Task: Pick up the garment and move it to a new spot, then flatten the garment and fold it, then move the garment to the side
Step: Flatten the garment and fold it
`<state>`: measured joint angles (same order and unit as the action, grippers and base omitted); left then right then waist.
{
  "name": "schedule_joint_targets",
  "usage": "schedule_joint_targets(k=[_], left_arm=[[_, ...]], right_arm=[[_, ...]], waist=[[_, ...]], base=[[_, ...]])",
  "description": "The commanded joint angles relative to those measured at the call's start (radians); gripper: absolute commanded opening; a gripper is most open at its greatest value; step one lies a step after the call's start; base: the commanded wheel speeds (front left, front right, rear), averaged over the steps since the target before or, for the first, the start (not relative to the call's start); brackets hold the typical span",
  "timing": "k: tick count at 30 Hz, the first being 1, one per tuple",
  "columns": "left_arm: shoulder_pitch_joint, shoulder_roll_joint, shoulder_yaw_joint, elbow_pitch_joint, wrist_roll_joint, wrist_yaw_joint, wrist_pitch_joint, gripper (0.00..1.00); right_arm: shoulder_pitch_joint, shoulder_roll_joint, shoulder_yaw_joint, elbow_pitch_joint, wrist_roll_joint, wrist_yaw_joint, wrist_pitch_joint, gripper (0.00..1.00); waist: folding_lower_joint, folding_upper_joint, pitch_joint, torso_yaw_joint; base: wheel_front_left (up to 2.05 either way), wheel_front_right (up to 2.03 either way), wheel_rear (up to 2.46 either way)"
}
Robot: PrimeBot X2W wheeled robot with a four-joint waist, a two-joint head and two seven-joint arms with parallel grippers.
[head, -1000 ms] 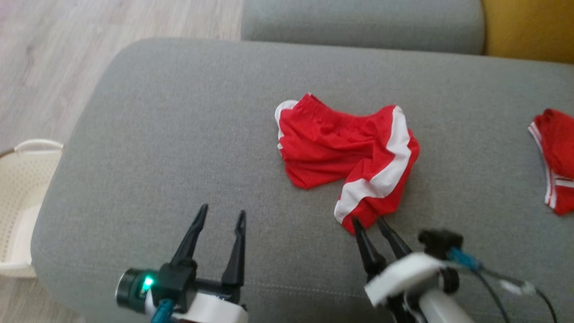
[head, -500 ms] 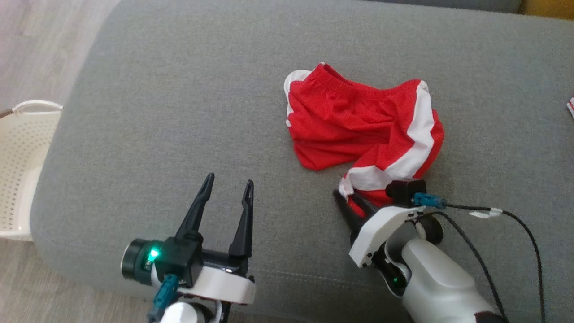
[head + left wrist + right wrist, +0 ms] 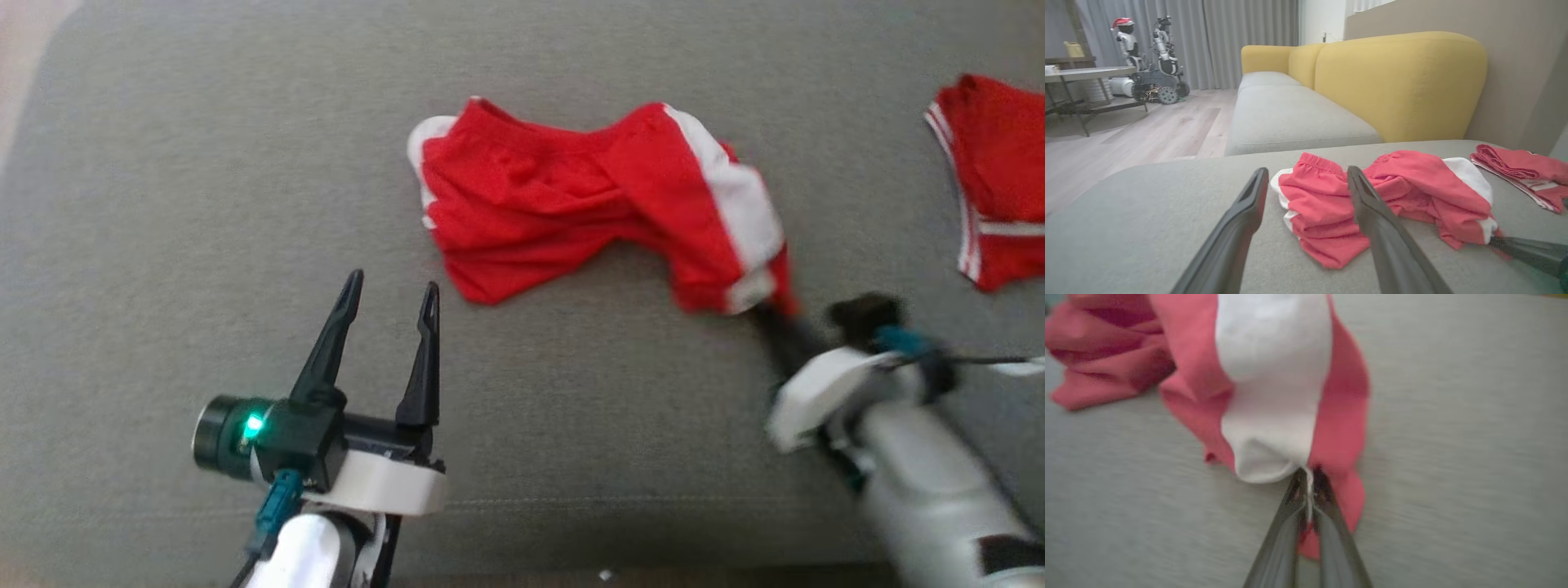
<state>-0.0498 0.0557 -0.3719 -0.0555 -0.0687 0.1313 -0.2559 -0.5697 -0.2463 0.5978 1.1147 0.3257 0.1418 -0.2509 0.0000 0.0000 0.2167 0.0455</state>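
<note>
Right gripper [image 3: 1309, 477] is clamped tight on the lower hem of the red shorts [image 3: 571, 196], its two dark fingers pressed together with a pinch of white stripe and red cloth caught between the tips. From that grip the red shorts run up and to the left across the grey sofa cushion [image 3: 204, 204]. The held leg with its broad white stripe is stretched toward the robot's right, while the bunched waistband end lies on the cushion further left. Left gripper [image 3: 390, 286] hovers over bare cushion just short of the near left edge of the shorts, fingers spread apart with nothing between them. A second red garment [image 3: 988, 163] with thin white stripes lies well apart at the cushion's right edge. A yellow sofa back [image 3: 1400, 81] rises behind.
</note>
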Motion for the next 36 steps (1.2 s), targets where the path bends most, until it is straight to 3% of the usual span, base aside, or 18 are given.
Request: schedule_joint_targets(k=[1,7,10,11,12,18,23,29,36], left_arm=[[-0.044,-0.005,0.037,-0.038,0.015,-0.007,-0.006,1.0],[-0.071,-0.004,0.041,-0.034,0.04,-0.039,-0.006,1.0],[-0.078,-0.001,0.044,-0.035,0.046,-0.049,-0.006,1.0],[-0.08,0.0,0.044,-0.034,0.046,-0.054,-0.006,1.0],[-0.083,0.0,0.042,-0.032,0.045,-0.061,-0.006,1.0],[-0.152,0.013,0.027,0.009,0.049,-0.121,-0.006,1.0],[-0.299,0.014,-0.029,0.168,0.062,-0.195,-0.006,1.0],[-0.562,-0.001,-0.108,0.431,0.029,-0.237,0.021,1.0],[-0.788,-0.005,-0.228,0.667,-0.152,-0.25,0.171,1.0]], right_arm=[[0.013,-0.055,-0.033,0.019,-0.036,-0.011,-0.001,0.0],[0.037,-0.151,-0.246,-0.056,-0.213,-0.011,-0.008,0.0],[0.091,-0.157,-0.394,-0.117,-0.304,-0.011,0.001,0.0],[0.113,-0.146,-0.446,-0.144,-0.327,-0.011,0.009,0.09],[0.137,-0.13,-0.496,-0.176,-0.348,-0.011,0.016,1.0],[0.274,0.022,-0.672,-0.474,-0.448,-0.011,0.053,1.0],[0.374,0.121,-0.675,-0.776,-0.491,-0.011,0.083,1.0],[0.447,0.148,-0.573,-1.014,-0.459,-0.011,0.112,1.0],[0.453,0.145,-0.512,-1.117,-0.419,-0.011,0.1,1.0]], waist=[[0.0,0.0,0.016,-0.039],[0.0,0.0,0.015,-0.073],[0.0,0.0,0.012,-0.081],[0.0,0.0,0.01,-0.082],[0.0,0.0,0.008,-0.083],[0.0,0.0,-0.003,-0.098],[0.0,0.0,0.01,-0.128],[0.0,0.0,0.062,-0.201],[0.0,0.0,0.136,-0.278]], base=[[0.0,0.0,0.0],[0.0,0.0,0.0],[0.0,0.0,0.0],[0.0,0.0,0.0],[0.0,0.0,0.0],[0.0,0.0,0.0],[0.0,0.0,0.0],[0.0,0.0,0.0],[0.0,0.0,0.0]])
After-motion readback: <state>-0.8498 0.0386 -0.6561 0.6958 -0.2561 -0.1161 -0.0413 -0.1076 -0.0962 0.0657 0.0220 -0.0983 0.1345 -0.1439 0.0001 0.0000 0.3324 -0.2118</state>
